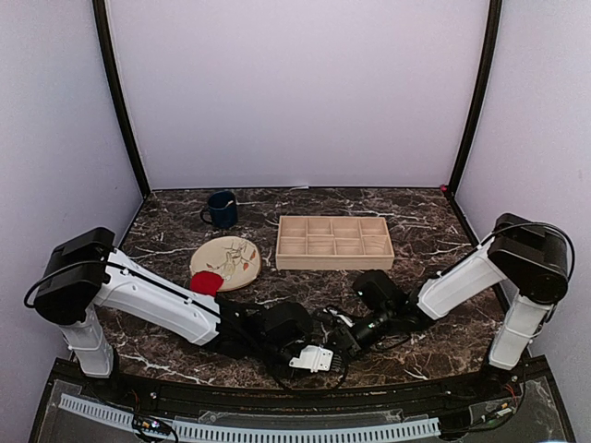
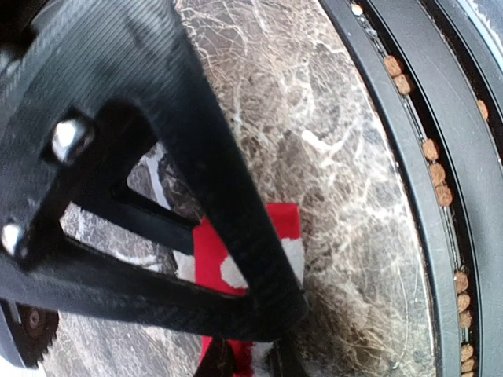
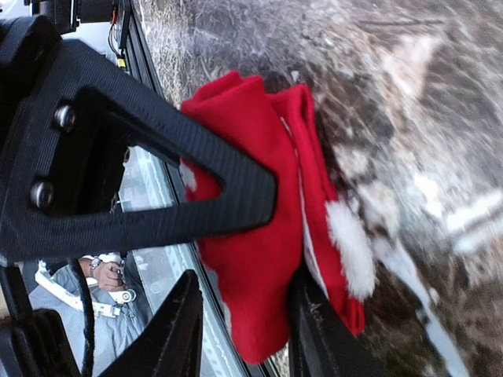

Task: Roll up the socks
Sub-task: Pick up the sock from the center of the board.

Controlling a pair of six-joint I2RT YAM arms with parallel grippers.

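Note:
One of the socks, red with white patches, lies folded on the marble table by its near edge. My right gripper is open around it: one finger presses into the fabric and the other stands clear of it. My left gripper is shut on the same sock, with red and white cloth pinched between its tips. In the top view both grippers meet low at the centre front and hide this sock. The other sock, a small red bundle, rests on the near edge of the round plate.
A dark blue mug stands at the back left. A wooden tray with several compartments sits behind the middle. The table's black front rail runs close to both grippers.

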